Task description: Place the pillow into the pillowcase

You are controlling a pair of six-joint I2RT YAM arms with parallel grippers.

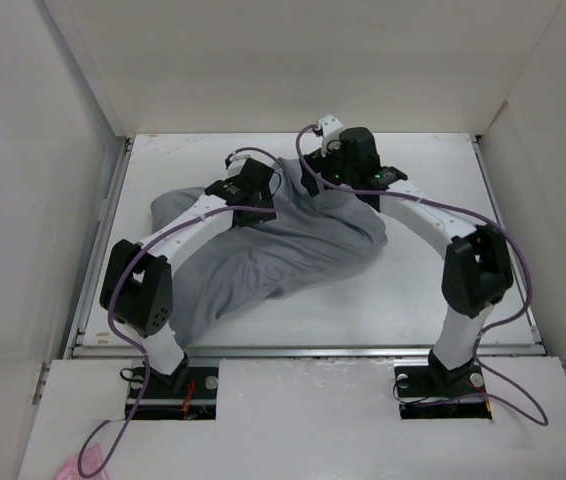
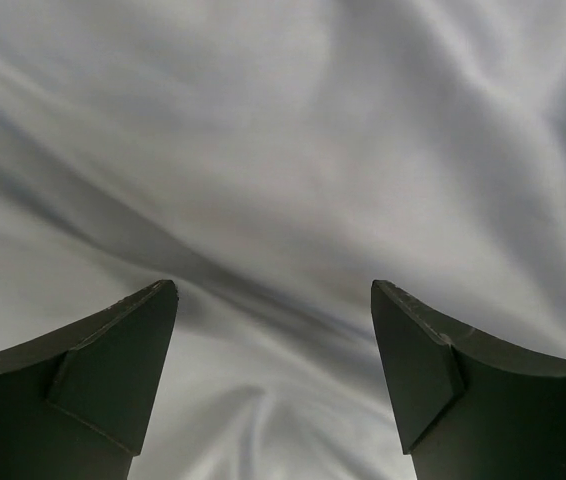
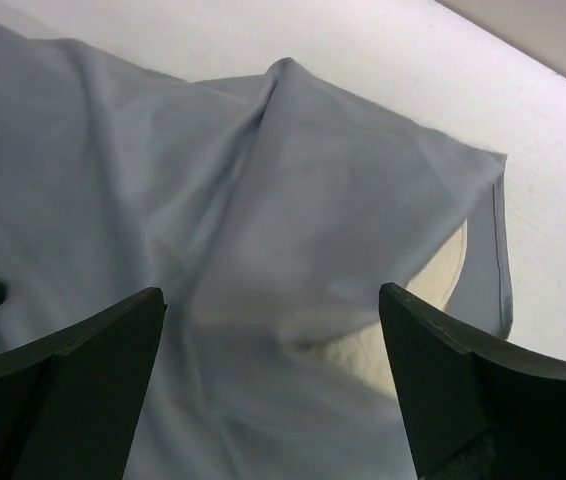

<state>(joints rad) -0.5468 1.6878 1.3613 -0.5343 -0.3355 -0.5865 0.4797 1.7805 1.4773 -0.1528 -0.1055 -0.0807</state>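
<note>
As both arms (image 1: pixel 178 232) arch inward, pillowcase (image 1: pixel 293 250) lies beneath.

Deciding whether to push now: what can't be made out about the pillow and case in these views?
- Pillow: the pillowcase covers all but a cream sliver at the hem in the right wrist view; depth inside unknown.
- Case opening: in the top view, too small and partly under the right gripper wrist.
- Left gripper: the left wrist view shows only grey fabric, no edge to place it.

Wrinkled grey pillowcase (image 1: pixel 293 255) lies bulging — cream pillow (image 3: pixel 441 283) mostly inside, edge peeking out.
</note>
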